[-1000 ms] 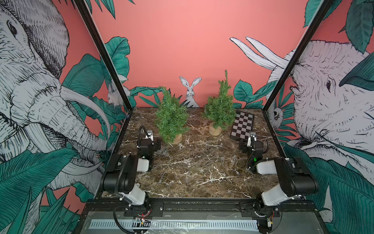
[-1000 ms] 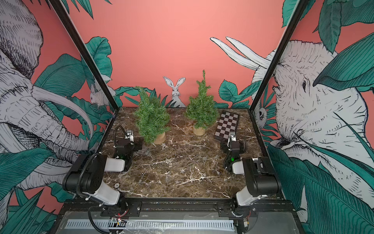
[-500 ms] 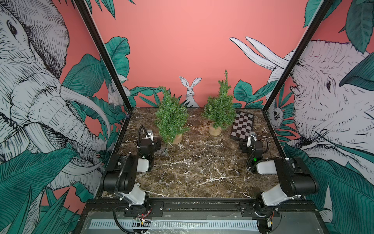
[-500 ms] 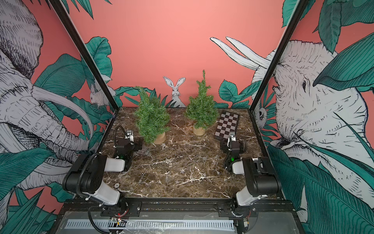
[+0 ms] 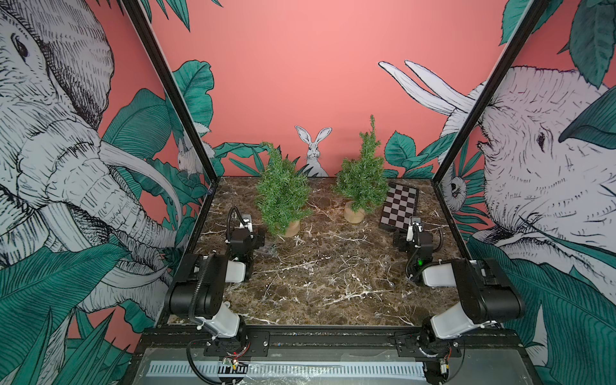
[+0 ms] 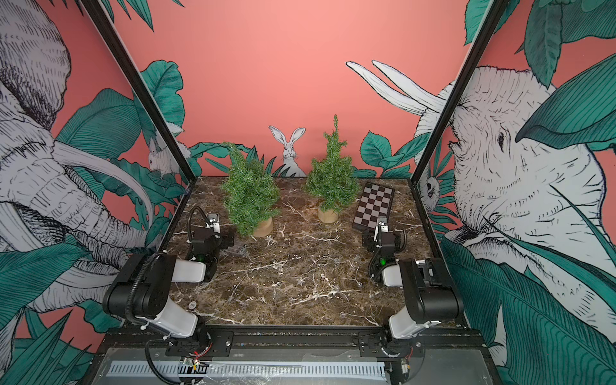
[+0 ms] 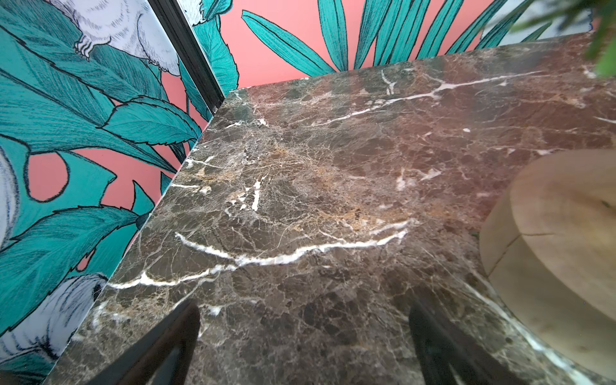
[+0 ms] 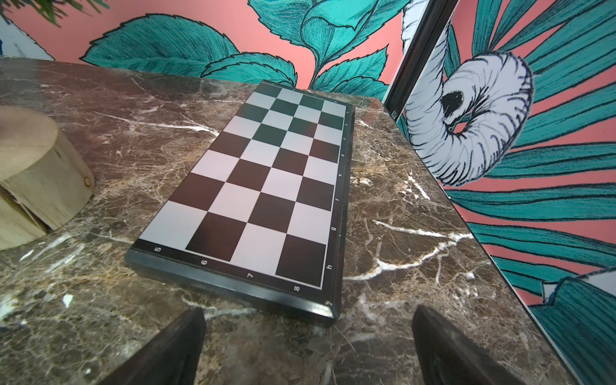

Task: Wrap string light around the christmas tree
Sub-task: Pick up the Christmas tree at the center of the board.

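While no string light shows anywhere, we see the bushy green Christmas tree on its wooden base (image 5: 282,196) just beside the empty, wide-open left gripper (image 7: 303,336), the equally spread right gripper (image 8: 308,340) facing the black-and-white chessboard (image 8: 266,186).

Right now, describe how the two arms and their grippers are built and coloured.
Both arms are alike: the left arm and right arm have bulky black joint housings joined by white link shells. Black cables loop over each wrist, and a small green light glows on the right arm's wrist. The left gripper and right gripper have dark, flat, tapered fingers.
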Action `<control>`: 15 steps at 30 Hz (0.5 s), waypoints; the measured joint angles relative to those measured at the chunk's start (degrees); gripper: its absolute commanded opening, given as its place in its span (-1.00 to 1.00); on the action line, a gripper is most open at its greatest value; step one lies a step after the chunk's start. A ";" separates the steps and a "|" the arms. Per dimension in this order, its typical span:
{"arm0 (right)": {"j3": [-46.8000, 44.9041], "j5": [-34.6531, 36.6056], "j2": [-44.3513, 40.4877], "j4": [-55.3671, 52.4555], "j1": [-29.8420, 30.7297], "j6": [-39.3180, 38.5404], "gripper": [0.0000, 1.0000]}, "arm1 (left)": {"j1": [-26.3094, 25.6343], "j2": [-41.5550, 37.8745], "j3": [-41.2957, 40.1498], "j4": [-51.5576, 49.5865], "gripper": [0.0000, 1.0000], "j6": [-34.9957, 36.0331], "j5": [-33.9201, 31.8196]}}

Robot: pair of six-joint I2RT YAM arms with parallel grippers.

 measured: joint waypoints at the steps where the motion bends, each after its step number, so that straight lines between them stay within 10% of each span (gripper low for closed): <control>1: -0.28 0.02 -0.70 -0.04 0.02 -0.20 0.97 | 0.00 -1.53 -0.13 -1.25 0.99 -0.09 -0.13; 8: -2.45 1.38 -18.18 -8.50 0.31 1.33 0.97 | -0.02 -30.77 5.29 -31.69 0.99 -7.96 -6.27; 15: 9.44 1.97 -39.78 -42.42 0.26 12.35 0.98 | 0.11 -61.77 13.68 -62.55 0.99 -19.85 -4.98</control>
